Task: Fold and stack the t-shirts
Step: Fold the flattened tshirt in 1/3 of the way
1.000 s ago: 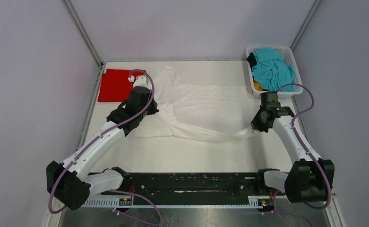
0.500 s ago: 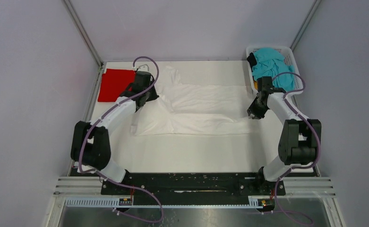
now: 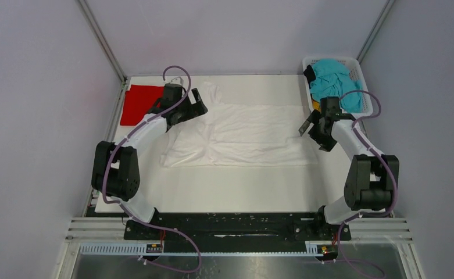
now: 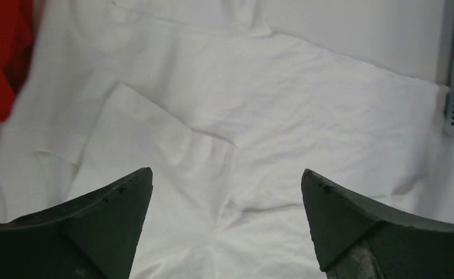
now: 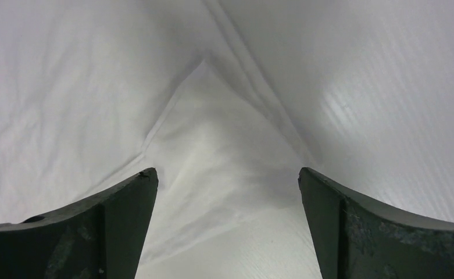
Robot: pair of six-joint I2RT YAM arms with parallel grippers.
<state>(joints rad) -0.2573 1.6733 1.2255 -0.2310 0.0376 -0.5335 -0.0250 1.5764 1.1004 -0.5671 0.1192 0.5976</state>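
My left gripper at nine o'clock and right gripper at three hang wide open, empty, flanking the white t-shirt, likely for its next fold.

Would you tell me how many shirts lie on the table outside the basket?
2: the white shirt spread across the middle, the red shirt at the far left. Others fill the basket.

You see a plain white t-shirt centrally, a bright red t-shirt at ten o'clock, and a teal t-shirt in the white mesh basket at two o'clock.
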